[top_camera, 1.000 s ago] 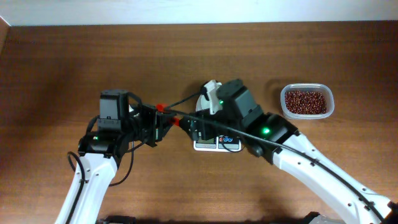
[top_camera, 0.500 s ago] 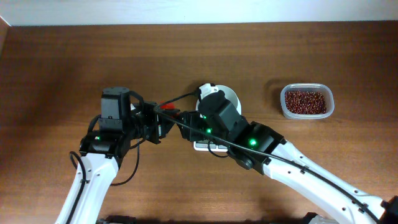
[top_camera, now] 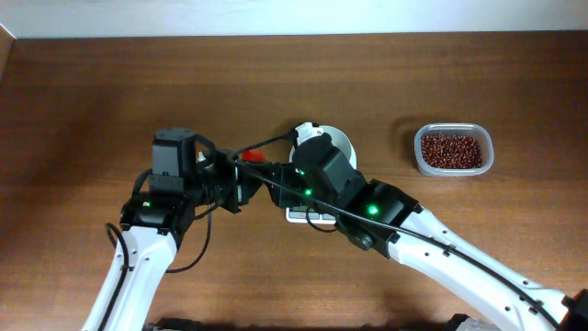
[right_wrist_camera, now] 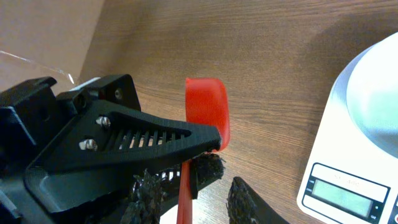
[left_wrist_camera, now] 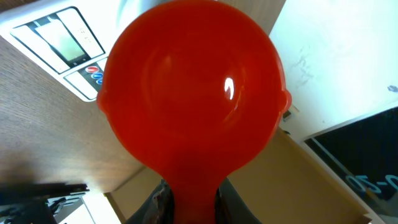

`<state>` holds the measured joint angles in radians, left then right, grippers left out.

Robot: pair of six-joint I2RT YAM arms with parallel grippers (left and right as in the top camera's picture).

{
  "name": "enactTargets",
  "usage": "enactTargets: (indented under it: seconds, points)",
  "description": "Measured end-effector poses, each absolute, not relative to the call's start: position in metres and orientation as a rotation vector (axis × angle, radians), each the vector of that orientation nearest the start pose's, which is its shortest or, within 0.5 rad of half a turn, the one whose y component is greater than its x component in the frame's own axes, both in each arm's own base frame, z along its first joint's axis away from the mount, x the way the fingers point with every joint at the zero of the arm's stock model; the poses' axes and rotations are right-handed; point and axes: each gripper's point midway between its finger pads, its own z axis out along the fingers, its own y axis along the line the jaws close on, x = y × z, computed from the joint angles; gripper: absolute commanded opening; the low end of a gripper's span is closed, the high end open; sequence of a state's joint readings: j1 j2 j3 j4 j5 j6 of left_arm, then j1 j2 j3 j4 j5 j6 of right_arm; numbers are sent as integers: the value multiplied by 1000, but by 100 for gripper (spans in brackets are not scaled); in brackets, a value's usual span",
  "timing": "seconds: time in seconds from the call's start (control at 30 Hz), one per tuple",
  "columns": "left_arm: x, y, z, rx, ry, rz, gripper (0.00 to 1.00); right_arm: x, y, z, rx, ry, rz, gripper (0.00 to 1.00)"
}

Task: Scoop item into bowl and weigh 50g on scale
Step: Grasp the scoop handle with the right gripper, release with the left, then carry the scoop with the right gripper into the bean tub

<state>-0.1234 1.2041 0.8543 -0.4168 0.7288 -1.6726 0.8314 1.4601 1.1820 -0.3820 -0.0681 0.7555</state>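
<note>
Counter (top_camera: 73, 92) of dark wood carries everything here. Over on the left side, the left tool (left_wrist_camera: 189, 205) is clamped tight on the handle of a red scoop (left_wrist_camera: 193, 93). The round cup of the scoop looks glossy and bare from the left wrist view. Just right of that, the right tool (right_wrist_camera: 199, 199) has its two fingers (right_wrist_camera: 149, 196) either side of the same red handle. The jaws stand partly apart, with a gap still showing on one side, so it has no grip on it.

Under the right arm sits the scale (right_wrist_camera: 329, 168), white, its grey display facing the front edge. The bowl (right_wrist_camera: 379, 93) stands on its platform, partly hidden from above by the arm. Well apart to the right, a clear plastic container (top_camera: 487, 152) rests on the wood. The beans (top_camera: 450, 149) lie inside it in a dark reddish-brown pile.
</note>
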Motion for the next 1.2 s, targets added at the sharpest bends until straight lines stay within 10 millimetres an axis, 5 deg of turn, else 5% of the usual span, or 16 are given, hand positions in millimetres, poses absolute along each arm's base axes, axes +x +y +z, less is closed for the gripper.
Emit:
enactTargets:
  seconds: [0.27, 1.0, 1.1, 1.2]
  points:
    - [307, -159, 196, -1556, 2282, -1589, 0, 285, 332, 217, -132, 2394, 902, 4]
    - [308, -160, 198, -1545, 2277, -1595, 1, 289, 329, 217, -119, 2378, 875, 4]
    - [308, -160, 198, -1545, 2277, -1595, 20, 290, 329, 217, -129, 2375, 867, 4]
    - [308, -159, 198, -1523, 2282, -1590, 57, 291, 329, 218, -153, 2365, 852, 4]
